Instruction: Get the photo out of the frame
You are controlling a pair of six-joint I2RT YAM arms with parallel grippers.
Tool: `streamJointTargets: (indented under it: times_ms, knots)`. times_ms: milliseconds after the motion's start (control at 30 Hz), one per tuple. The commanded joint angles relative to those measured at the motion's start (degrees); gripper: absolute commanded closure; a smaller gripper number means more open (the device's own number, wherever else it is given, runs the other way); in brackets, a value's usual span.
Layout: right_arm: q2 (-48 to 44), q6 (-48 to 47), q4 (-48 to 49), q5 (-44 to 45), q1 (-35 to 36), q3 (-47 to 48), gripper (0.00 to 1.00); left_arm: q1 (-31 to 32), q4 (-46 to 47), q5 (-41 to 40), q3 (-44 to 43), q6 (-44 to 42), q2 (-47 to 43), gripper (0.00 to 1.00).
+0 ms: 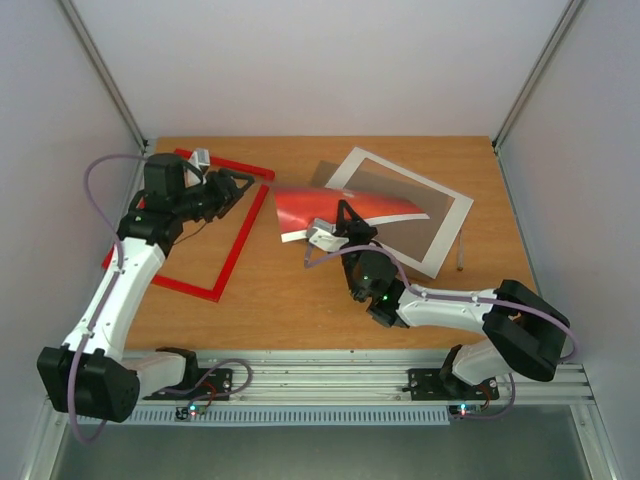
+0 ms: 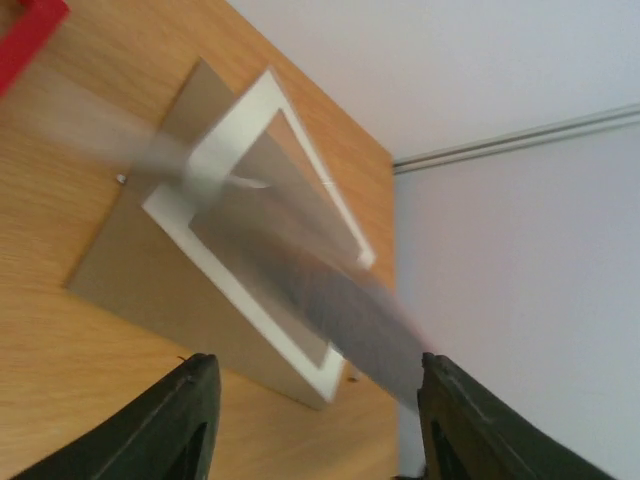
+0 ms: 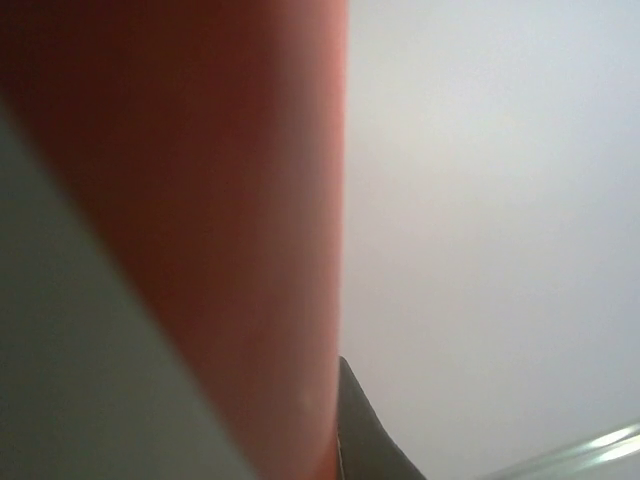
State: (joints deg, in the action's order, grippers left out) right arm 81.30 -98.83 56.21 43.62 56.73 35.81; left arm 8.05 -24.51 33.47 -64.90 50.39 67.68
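Note:
The red frame [image 1: 237,245] lies flat at the left of the table, with nothing inside its border; one corner shows in the left wrist view [image 2: 25,35]. My left gripper [image 1: 243,183] hovers over the frame's right side, open and empty [image 2: 315,425]. My right gripper [image 1: 341,224] is shut on the photo [image 1: 330,205], a red print held up off the table at mid-table. In the right wrist view the photo [image 3: 230,200] fills the left half beside one dark finger [image 3: 362,435]. The left wrist view shows the photo's grey back, blurred [image 2: 345,300].
A white mat with a dark pane [image 1: 445,235] lies at the right, over a brown backing board [image 1: 328,170]; both show in the left wrist view, the mat [image 2: 225,265] on the board [image 2: 130,275]. A small thin peg [image 1: 460,262] lies by the mat's right edge. Walls close in on both sides.

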Motion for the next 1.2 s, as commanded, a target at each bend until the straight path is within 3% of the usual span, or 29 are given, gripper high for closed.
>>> streamJointTargets:
  times_ms: [0,133,233,400,633,800,933,1167]
  knots:
    - [-1.2,-9.3,8.5,2.6,-2.7,1.9,0.98,-1.0,-6.1,-5.2,-3.0,-6.8,-1.4,0.41]
    - [-0.4,-15.2,10.4,2.6,-3.3,4.9,0.98,-3.0,-13.1,-10.1,-5.3,-10.9,-4.3,0.29]
    - [2.3,-19.7,14.0,3.6,-3.2,5.2,0.98,-3.9,-20.1,-18.3,-7.8,-16.4,-7.4,0.19]
    - [7.8,-24.9,21.7,7.2,-0.9,2.6,0.99,-4.7,-28.4,-27.5,-10.3,-24.2,-12.0,0.11]
    - [15.9,-21.4,21.7,13.4,4.5,-1.5,0.98,-4.7,-30.6,-34.9,-6.4,-30.6,-17.7,0.09]
    - [22.4,-16.0,20.7,17.0,6.7,-3.1,0.98,-4.7,-28.2,-35.6,-1.1,-31.2,-21.5,0.08]
    - [23.4,-3.6,8.1,17.8,8.0,-3.6,0.97,-4.8,-26.7,-36.2,2.4,-31.6,-23.2,0.06]
    - [17.2,27.6,-32.7,13.5,9.8,-0.3,0.90,-4.8,-24.9,-37.0,7.0,-32.1,-24.3,0.05]
